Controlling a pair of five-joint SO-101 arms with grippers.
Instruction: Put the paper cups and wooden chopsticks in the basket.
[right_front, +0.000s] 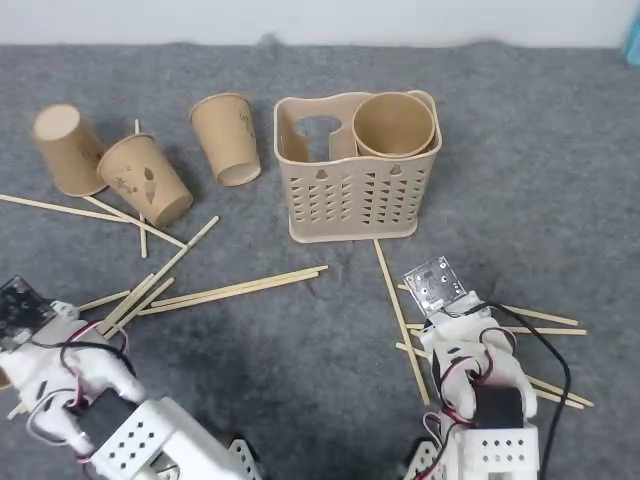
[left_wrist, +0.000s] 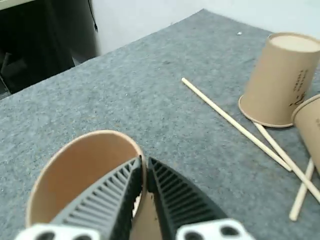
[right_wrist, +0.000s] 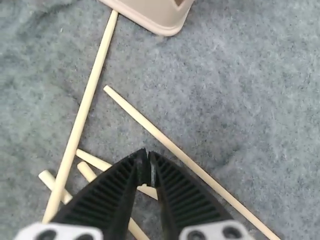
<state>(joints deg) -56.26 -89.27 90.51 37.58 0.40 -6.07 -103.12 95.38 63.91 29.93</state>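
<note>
Progress stands at one cup of five, by the look of things. A single stowed cup (right_front: 393, 125) sits upright in one compartment of the basket (right_front: 350, 200), which stands mid-surface toward the far edge. No chopstick appears to be inside it.

A second, the held cup (left_wrist: 75, 170), is pinched by its rim in the left gripper (left_wrist: 145, 167) at the near left corner of the surface. The jaws are closed down on the cup wall, one inside and one outside.

Three more wait near the far left corner. They are an upturned cup (right_front: 65, 150) standing mouth down, a cup on its side (right_front: 148, 180) close against it, and a fallen cup (right_front: 228, 138) just beside the basket.

The right gripper (right_wrist: 148, 161) hangs toward the near right corner, jaws pressed together with nothing between them, over a loose chopstick (right_wrist: 165, 145).

The scattered chopsticks (right_front: 235, 288) lie in two spreads across the near half of the surface, left and right. Roughly a dozen or more are there, but the arms cover some and a firm count cannot be made.

Every chopstick and four cups are still to go in.
</note>
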